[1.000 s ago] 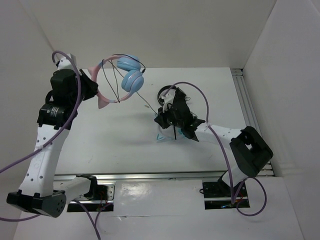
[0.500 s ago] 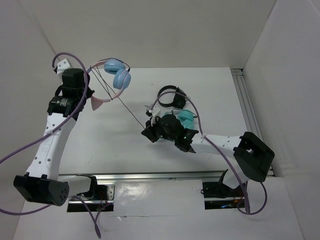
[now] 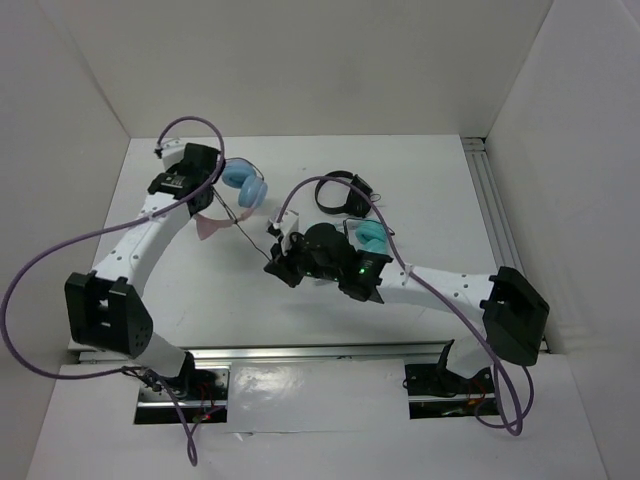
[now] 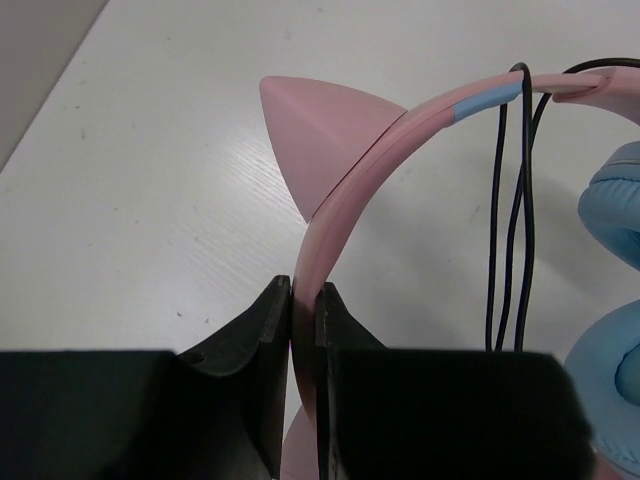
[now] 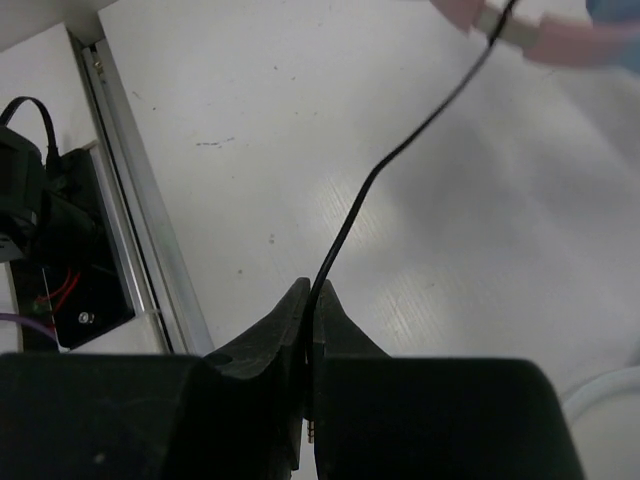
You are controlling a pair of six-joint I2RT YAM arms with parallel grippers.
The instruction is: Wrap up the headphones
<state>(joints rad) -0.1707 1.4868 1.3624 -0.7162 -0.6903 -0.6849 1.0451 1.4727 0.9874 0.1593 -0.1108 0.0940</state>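
The headphones have a pink headband, pink cat ears and light-blue ear cups. My left gripper is shut on the pink headband beside a cat ear. Cable strands are looped across the band. My right gripper is shut on the thin dark cable near its plug end. The cable runs taut from the headphones to my right gripper.
A small all-black pair of headphones lies at the back centre. A teal-cupped pair lies partly under my right arm. Metal rails run along the near edge and the right side.
My left gripper has carried the headphones down, closer to the table. My right gripper has moved left with the cable, uncovering the teal pair.
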